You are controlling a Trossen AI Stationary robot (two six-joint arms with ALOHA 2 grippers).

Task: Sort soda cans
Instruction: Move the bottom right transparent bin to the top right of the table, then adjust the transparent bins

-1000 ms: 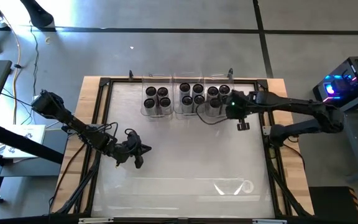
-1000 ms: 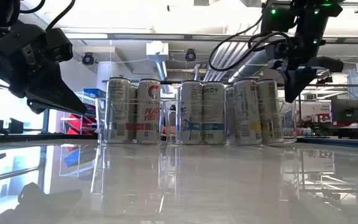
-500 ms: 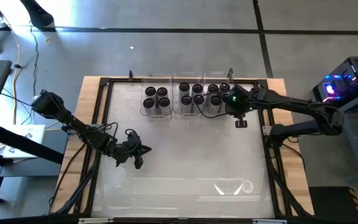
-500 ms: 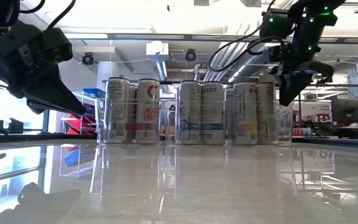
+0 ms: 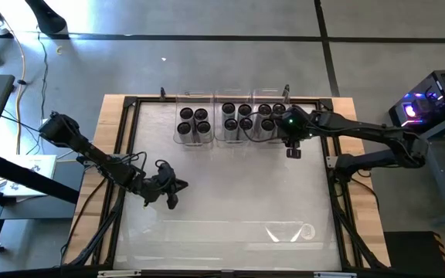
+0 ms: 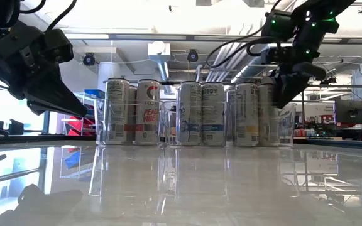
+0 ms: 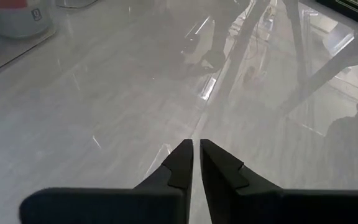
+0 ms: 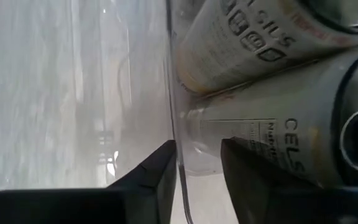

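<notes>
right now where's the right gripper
High view: the right gripper is at the table's far right, at the right-hand wall of the rightmost clear tray of soda cans.

Soda cans (image 6: 192, 113): silvery-grey sides, dark round tops with thin silver rims; one can (image 6: 148, 113) white with red lettering, others with blue and yellowish label bands; dark "CELS" lettering on pale grey in the right wrist view. Trays (image 5: 195, 131): clear, colourless plastic. Tabletop (image 5: 230, 193): glossy pale grey-white, streaked with reflections, edged by a black frame on light wood. Left hand (image 7: 196, 162): matt black fingers. Right hand (image 8: 199, 168): black fingers; a green light glows on the right arm (image 5: 290, 120). Floor (image 5: 207, 54): grey with dark seams. Box (image 5: 431, 96) at right: dark, lit blue and purple.
</notes>
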